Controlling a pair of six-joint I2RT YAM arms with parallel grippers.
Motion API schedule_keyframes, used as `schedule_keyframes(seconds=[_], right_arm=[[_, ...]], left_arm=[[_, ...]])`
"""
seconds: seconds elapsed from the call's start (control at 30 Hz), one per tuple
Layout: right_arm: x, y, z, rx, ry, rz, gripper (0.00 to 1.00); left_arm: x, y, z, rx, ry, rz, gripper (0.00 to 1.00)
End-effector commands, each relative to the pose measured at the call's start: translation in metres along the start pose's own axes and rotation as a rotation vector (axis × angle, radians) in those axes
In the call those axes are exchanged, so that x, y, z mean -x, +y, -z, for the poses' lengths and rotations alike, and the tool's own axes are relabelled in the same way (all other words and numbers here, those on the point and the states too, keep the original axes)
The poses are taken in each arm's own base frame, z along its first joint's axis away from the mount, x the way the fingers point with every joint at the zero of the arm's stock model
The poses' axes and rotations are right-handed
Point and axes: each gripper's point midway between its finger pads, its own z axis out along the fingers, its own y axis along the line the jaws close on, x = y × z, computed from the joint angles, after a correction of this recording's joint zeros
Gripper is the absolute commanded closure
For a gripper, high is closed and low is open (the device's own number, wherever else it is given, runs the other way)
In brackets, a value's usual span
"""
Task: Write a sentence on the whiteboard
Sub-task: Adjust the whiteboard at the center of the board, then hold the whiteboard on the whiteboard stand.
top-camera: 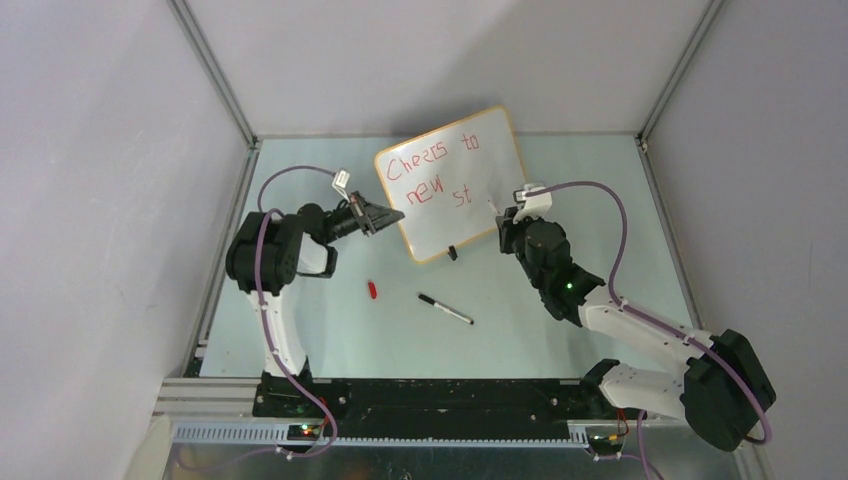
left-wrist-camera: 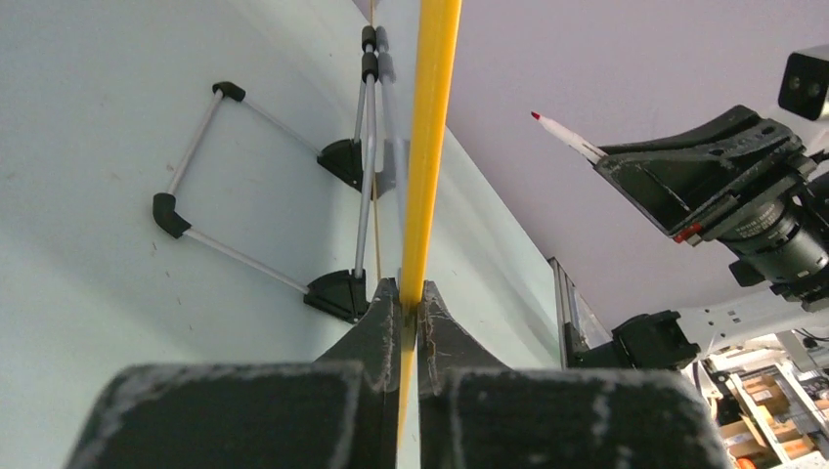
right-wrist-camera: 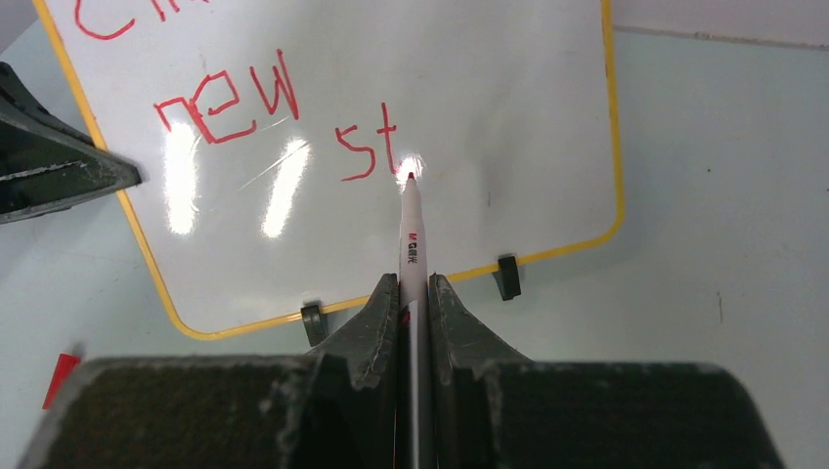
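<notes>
Whiteboard stands propped, far centre of bench; sentence is unfinished (stops at "st"). Left jaws pinch its left rim. Right jaws clamp the red marker, tip not touching. Hard pressing could slip the rim free.

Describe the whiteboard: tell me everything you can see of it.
The whiteboard is a glossy white rectangle with rounded corners and a thin orange-yellow rim, propped tilted on two black clip feet and a wire stand behind. Red handwriting reads "Cheers to new st". The left gripper is shut on its left edge; the right gripper aims a red marker just right of "st", tip seemingly off the face.
</notes>
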Motion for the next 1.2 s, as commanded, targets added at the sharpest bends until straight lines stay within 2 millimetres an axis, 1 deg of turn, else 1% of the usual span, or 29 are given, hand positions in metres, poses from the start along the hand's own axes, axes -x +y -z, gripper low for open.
schedule_keyframes(seconds=[0.0,0.07,0.13,0.17,0.2,0.23,0.27,0.3,0.33,0.37,0.4,0.43,0.47,0.53,0.57,0.6,0.63,0.7,0.77,0.8,0.83,0.87,0.9,0.93,0.97,1.0,1.17], right_arm=[[0.003,0.003,-0.004,0.019,0.000,-0.052,1.00],[0.003,0.003,-0.004,0.022,0.009,-0.058,1.00],[0.004,0.003,-0.004,0.026,0.014,-0.067,1.00],[0.005,0.001,-0.004,0.024,0.012,-0.073,1.00],[0.005,0.000,-0.004,0.025,0.017,-0.080,1.00],[0.005,-0.001,-0.003,0.024,0.017,-0.084,1.00],[0.004,-0.003,-0.004,0.026,0.022,-0.092,1.00],[0.004,-0.003,-0.004,0.026,0.023,-0.097,1.00],[0.004,-0.004,-0.004,0.028,0.027,-0.104,1.00],[0.004,-0.004,-0.004,0.034,0.028,-0.107,1.00],[0.004,-0.005,-0.004,0.033,0.028,-0.111,1.00],[0.004,-0.004,-0.004,0.036,0.030,-0.112,1.00],[0.004,-0.004,-0.004,0.037,0.029,-0.113,1.00],[0.004,-0.004,-0.005,0.037,0.034,-0.113,1.00],[0.003,-0.004,-0.005,0.037,0.036,-0.113,1.00],[0.002,-0.005,-0.006,0.035,0.040,-0.111,1.00],[0.002,-0.004,-0.006,0.037,0.041,-0.111,1.00],[0.001,-0.004,-0.007,0.038,0.045,-0.110,1.00],[-0.001,-0.005,-0.008,0.035,0.050,-0.108,1.00],[0.001,-0.005,-0.007,0.036,0.047,-0.109,1.00],[0.001,-0.005,-0.007,0.035,0.046,-0.109,1.00],[0.002,-0.005,-0.007,0.036,0.045,-0.109,1.00],[0.002,-0.005,-0.007,0.035,0.045,-0.108,1.00],[0.002,-0.005,-0.006,0.034,0.044,-0.108,1.00],[0.002,-0.006,-0.006,0.032,0.044,-0.107,1.00],[0.003,-0.006,-0.006,0.030,0.043,-0.106,1.00],[0.002,-0.007,-0.006,0.025,0.043,-0.106,1.00]], left_arm=[[-0.014,-0.029,0.004,-0.071,0.066,0.011,1.00],[-0.011,-0.028,0.008,-0.056,0.047,0.001,1.00],[-0.008,-0.024,0.014,-0.025,0.017,0.002,0.91],[-0.004,-0.022,0.015,-0.012,-0.004,-0.008,0.89],[-0.004,-0.019,0.018,0.003,-0.015,-0.005,0.84],[0.001,-0.019,0.019,0.016,-0.037,-0.018,0.80],[0.000,-0.017,0.021,0.030,-0.047,-0.016,0.74],[0.003,-0.017,0.022,0.041,-0.068,-0.035,0.71],[0.001,-0.017,0.024,0.053,-0.073,-0.033,0.67],[0.003,-0.016,0.025,0.067,-0.093,-0.048,0.65],[0.000,-0.015,0.027,0.081,-0.098,-0.052,0.63],[0.003,-0.015,0.028,0.094,-0.118,-0.059,0.62],[0.001,-0.012,0.030,0.116,-0.131,-0.061,0.57],[0.000,-0.012,0.033,0.135,-0.147,-0.072,0.51],[0.001,-0.014,0.033,0.136,-0.153,-0.081,0.50],[-0.001,-0.013,0.034,0.151,-0.160,-0.089,0.46],[-0.002,-0.017,0.031,0.146,-0.161,-0.102,0.43],[-0.005,-0.020,0.028,0.155,-0.172,-0.128,0.30],[-0.006,-0.019,0.024,0.175,-0.191,-0.136,0.23],[-0.004,-0.015,0.023,0.192,-0.208,-0.137,0.22],[-0.007,-0.017,0.018,0.188,-0.205,-0.136,0.19],[-0.005,-0.014,0.015,0.199,-0.218,-0.138,0.18],[-0.009,-0.016,0.009,0.193,-0.213,-0.138,0.17],[-0.008,-0.013,0.006,0.197,-0.218,-0.144,0.17],[-0.008,-0.015,-0.001,0.190,-0.219,-0.152,0.18],[-0.012,-0.015,-0.004,0.188,-0.212,-0.148,0.18],[-0.007,-0.007,-0.010,0.216,-0.239,-0.170,0.28]])
